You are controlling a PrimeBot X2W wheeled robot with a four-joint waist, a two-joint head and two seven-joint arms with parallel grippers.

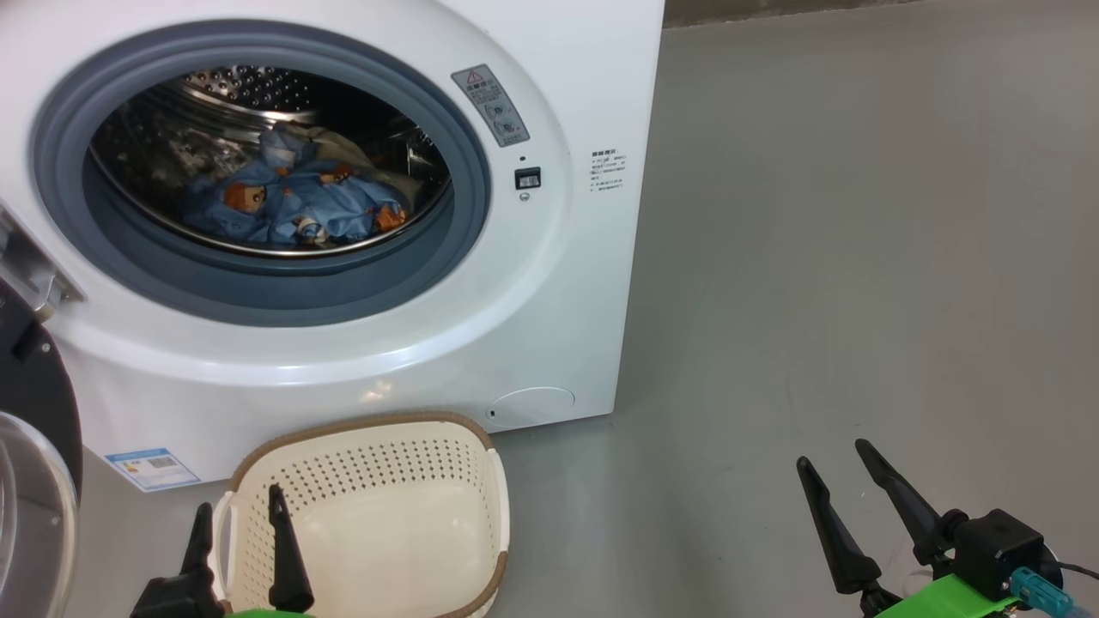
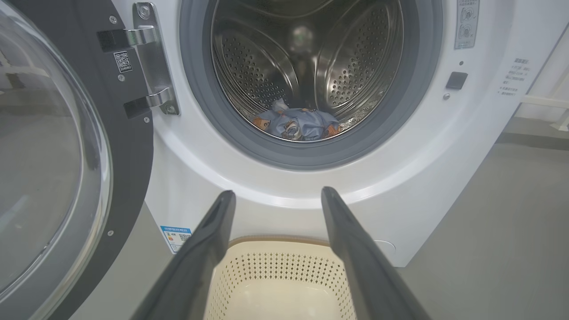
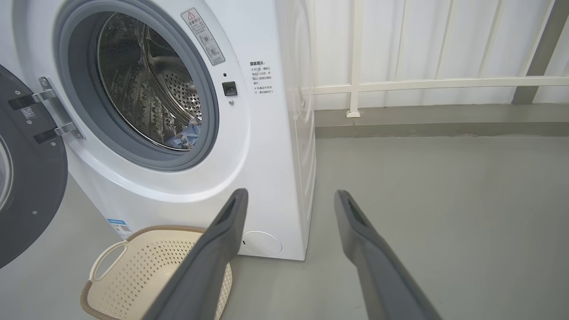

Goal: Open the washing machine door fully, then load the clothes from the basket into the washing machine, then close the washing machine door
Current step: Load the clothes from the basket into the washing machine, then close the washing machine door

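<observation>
L gripper (image 1: 239,499): fingers spread wide, nothing between them, touching nothing; hangs well above the basket (image 1: 361,425) and back from it.
R gripper (image 1: 832,453): also spread wide and empty; over bare floor (image 1: 859,257), well apart from the basket and the machine.
Basket: on the floor just in front of the washing machine (image 1: 532,283), below the opening; you can see its inside, no garment in it.
Clothes (image 1: 292,202): blue bear-print pile w/ a bit of cream cloth behind, lying low in the drum (image 2: 355,58), inside the gasket (image 1: 283,292).
Washing machine door (image 2: 129,146): swung out on its hinge to the left of the opening, well clear of it.
Done, by the look of it: door opened, basket emptied into the drum.
Left for you: shut the door; L gripper is the nearer one, so prob. push the black rim round w/ that arm.
</observation>
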